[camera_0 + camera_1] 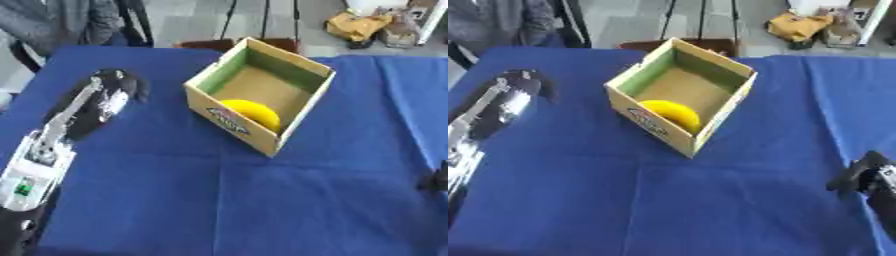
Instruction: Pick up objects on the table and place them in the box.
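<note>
On the left, over blue surface (175, 200), the left hand (109, 92) hovers beside the box (229, 122); I cannot tell its fingers' state. Inside the box lies a yellow object (252, 113). At the right edge the right hand (866, 180) shows nearly closed, holding nothing. Judging by this, one placing looks done; next calls for finding another object.

The robot's left arm (52, 140) is a long black limb with silver-white plates along its top and a small green mark near its lower end. It ends in the glossy black left hand (118, 85). The black right hand (868, 177) shows only as dark, angular shapes.
</note>
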Controlling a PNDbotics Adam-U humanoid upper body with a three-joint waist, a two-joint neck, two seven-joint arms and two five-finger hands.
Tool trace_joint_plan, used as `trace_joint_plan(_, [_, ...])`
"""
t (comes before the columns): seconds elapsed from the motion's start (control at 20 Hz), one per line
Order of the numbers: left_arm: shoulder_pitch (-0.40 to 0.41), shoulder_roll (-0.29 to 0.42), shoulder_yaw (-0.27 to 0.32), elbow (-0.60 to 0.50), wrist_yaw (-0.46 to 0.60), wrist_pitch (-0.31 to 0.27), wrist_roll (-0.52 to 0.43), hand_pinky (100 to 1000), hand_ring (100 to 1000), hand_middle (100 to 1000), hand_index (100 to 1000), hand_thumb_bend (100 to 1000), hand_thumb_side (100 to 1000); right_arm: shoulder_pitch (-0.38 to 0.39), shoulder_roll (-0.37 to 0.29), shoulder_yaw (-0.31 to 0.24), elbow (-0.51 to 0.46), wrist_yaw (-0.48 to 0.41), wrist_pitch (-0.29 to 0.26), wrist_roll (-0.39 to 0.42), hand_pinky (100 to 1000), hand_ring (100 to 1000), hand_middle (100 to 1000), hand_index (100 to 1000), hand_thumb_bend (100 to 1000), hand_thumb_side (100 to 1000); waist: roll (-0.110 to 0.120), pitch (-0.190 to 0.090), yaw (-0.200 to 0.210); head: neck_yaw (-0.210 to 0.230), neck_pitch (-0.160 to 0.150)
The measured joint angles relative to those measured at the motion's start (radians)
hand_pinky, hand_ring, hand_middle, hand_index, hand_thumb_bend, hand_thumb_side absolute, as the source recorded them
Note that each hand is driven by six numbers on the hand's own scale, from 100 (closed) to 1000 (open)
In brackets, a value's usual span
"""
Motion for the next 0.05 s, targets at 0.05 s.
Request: trace_joint_plan(0.05, [0.000, 0.000, 0.000, 0.000, 0.000, 0.000, -0.001, 664, 560, 551, 688, 100, 770, 0.000, 0.000, 0.000, 0.000, -0.001, 0.001, 0.000, 517, 366, 313, 480, 100, 812, 0.000, 0.000, 0.000, 0.000, 0.001])
